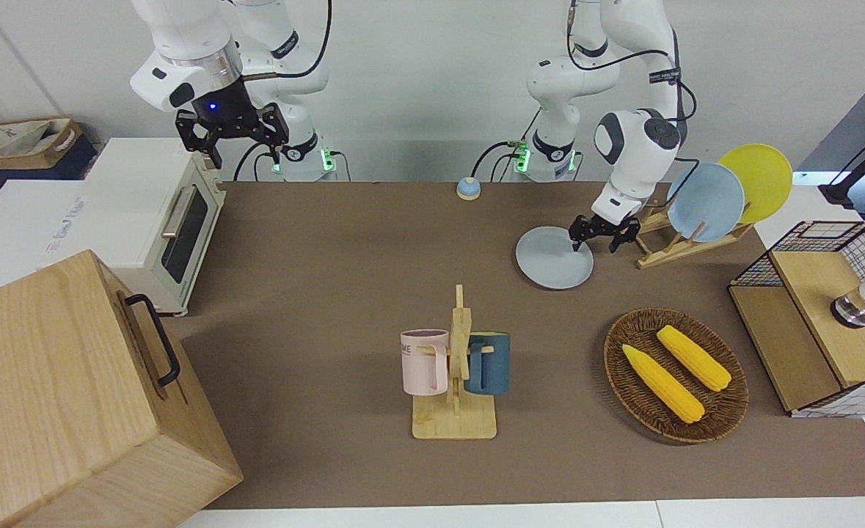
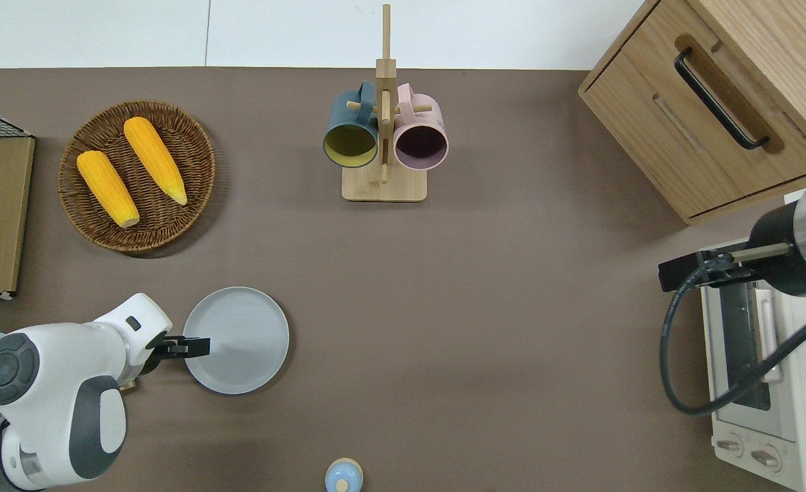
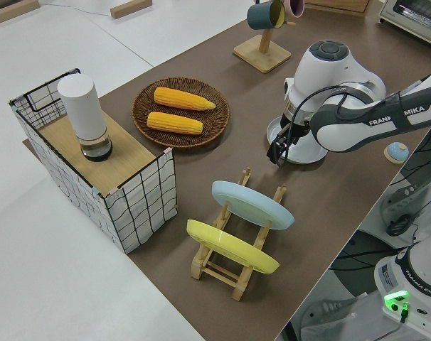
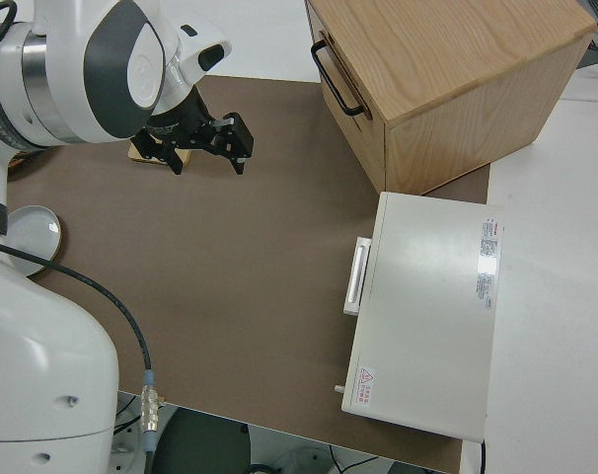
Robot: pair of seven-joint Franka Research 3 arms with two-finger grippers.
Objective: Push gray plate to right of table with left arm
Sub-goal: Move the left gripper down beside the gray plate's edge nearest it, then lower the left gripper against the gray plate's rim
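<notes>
- While the right arm is parked, the left end effector (image 2: 194, 346) sits low at the rim of the gray plate (image 2: 238, 339), on the plate's edge toward the left arm's end of the desk (image 2: 498, 328).
- Its fingers (image 1: 574, 241) stand spread apart, gripping nothing; one looks to hang over the rim, and actual contact is unclear.
- That plate lies flat, nearer to the robots than the wicker basket (image 2: 197, 147) of corn and just beside the wooden plate rack (image 1: 667, 242).
- By my reading, this is the approach ending and the grasp of the rim about to start.
- Next calls for lowering the open fingers astride the rim and closing them on it.
</notes>
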